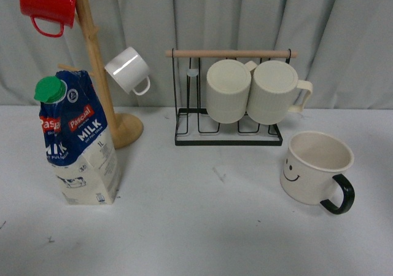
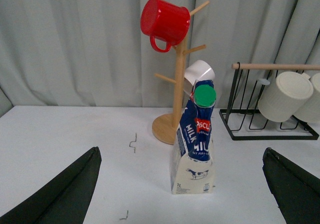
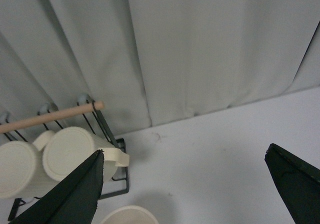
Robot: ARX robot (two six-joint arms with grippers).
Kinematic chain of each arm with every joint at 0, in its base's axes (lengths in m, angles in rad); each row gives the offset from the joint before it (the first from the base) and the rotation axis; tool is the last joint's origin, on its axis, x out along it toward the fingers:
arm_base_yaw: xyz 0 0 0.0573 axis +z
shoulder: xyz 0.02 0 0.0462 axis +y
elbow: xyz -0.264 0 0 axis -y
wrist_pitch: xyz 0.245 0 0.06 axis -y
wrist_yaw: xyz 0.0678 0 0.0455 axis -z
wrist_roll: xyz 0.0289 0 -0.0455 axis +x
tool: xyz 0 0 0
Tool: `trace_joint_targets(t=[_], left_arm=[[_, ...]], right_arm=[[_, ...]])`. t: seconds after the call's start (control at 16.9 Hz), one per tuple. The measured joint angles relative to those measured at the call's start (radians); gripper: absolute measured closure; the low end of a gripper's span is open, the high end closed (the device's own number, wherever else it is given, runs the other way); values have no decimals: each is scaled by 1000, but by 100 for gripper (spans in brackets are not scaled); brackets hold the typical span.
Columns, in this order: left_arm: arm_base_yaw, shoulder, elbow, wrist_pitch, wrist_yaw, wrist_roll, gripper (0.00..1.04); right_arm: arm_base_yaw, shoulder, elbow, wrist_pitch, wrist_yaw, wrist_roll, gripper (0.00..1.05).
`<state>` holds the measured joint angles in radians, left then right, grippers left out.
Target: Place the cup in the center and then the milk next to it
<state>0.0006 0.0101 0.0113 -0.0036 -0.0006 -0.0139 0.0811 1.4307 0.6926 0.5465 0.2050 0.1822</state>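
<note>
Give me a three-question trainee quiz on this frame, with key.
1. True or false: the cream smiley-face mug with the black handle stands upright on the white tabletop.
2. The blue-and-white milk carton with the green cap stands nearest to: A the wooden mug tree; B the black wire rack; C the smiley-face mug.
3. Fill in: the glossy topmost mug on the tree is coloured ____.
Key: 1 true; 2 A; 3 red.
</note>
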Motion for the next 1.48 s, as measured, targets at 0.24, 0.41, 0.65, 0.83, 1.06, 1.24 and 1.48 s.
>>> trace_joint_targets(t=[0.24,0.41,0.65,0.83,1.06,1.24,1.48], left_arm=[[0,0,0,0,0,0,7],[0,0,0,0,0,0,7],[0,0,0,0,0,0,7],[0,0,0,0,0,0,7],[0,0,0,0,0,0,7],[0,0,0,0,0,0,7],[0,0,0,0,0,0,7]], right_arm=[[-1,278,295,-229,-6,82,6],[53,433,412,-364,-4,88,6],[76,563,441,-434,-53,88,6],[75,573,422,-417,-85,88,6],[53,578,380,-386,-112,77,6],[27,578,365,-370,-118,60,6],[31,584,354,-358,-142,52,28]])
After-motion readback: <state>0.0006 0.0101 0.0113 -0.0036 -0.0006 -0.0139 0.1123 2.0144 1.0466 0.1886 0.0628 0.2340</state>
